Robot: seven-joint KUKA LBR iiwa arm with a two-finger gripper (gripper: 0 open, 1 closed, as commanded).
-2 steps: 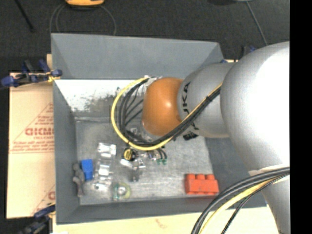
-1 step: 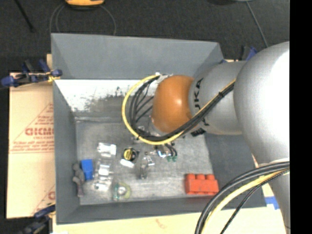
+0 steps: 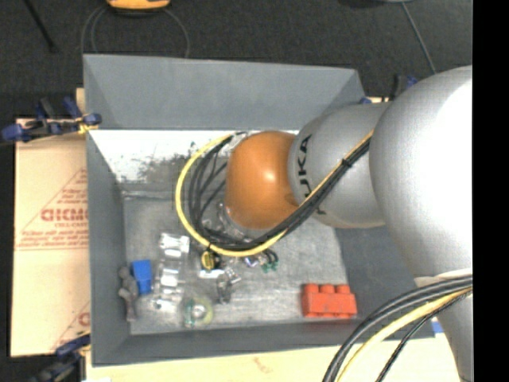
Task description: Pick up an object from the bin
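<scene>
The clear plastic pieces [image 3: 169,263] lie heaped on the left floor of the bin [image 3: 223,94], just beside my wrist [image 3: 238,231], with a small green piece [image 3: 269,265] closer. Judged light, stiff, slippery: grasp one across its narrow sides. My grip state cannot be told.

We see bright, even light from above: soft sheen on the orange cover [image 3: 258,177] and silver arm [image 3: 421,157], pale glare on the back wall of the bin [image 3: 143,153], shadow beneath the arm.
</scene>
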